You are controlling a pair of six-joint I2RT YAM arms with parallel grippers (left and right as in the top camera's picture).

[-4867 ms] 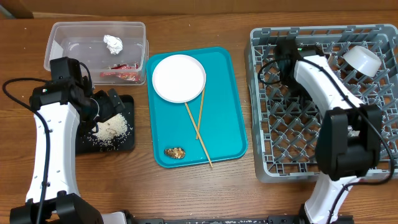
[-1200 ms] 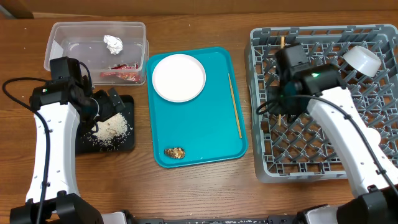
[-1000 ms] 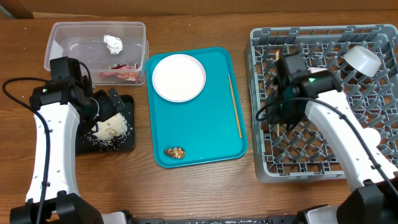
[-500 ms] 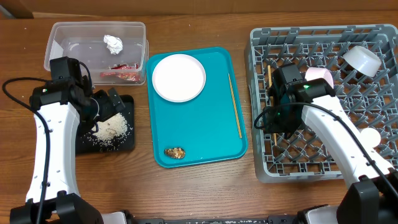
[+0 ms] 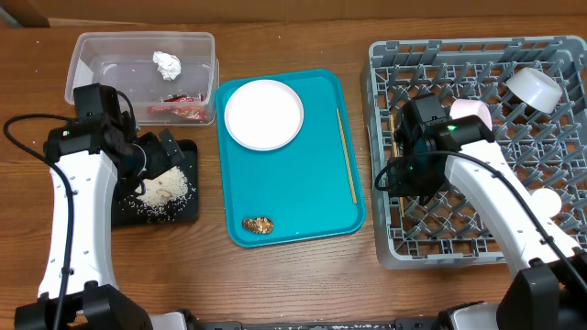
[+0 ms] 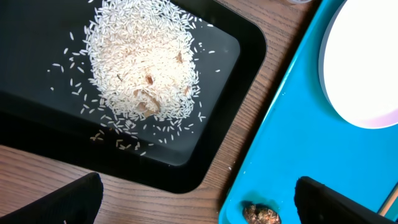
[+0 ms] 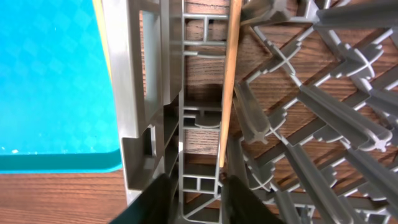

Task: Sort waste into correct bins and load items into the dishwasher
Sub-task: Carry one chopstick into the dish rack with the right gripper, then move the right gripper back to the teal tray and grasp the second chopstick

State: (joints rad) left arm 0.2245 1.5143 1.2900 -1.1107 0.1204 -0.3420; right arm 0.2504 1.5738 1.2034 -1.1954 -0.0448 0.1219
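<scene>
The clear tub (image 5: 92,69) holds the tissue ball (image 5: 166,63) and the red wrapper (image 5: 180,106). The black tray (image 5: 186,213) holds rice (image 5: 165,190), also in the left wrist view (image 6: 140,65). The teal tray carries the white plate (image 5: 263,114), one chopstick (image 5: 346,156) and the brown lump (image 5: 258,224). My left gripper (image 6: 199,208) is open and empty above the black tray's edge. My right gripper (image 7: 199,202) is open over the grey rack's (image 5: 477,247) left edge. A second chopstick (image 7: 227,81) lies in the rack just beyond its fingers.
A white bowl (image 5: 535,87), a pale bowl (image 5: 472,110) and a small white cup (image 5: 548,199) sit in the rack. The teal tray (image 5: 303,197) lies between the black tray and the rack. The rack's left wall (image 7: 134,93) stands close to the right fingers.
One chopstick has left the teal tray and now lies in the rack; the other shifted to the tray's right side. My right gripper moved toward the rack's front left. The left arm is unmoved.
</scene>
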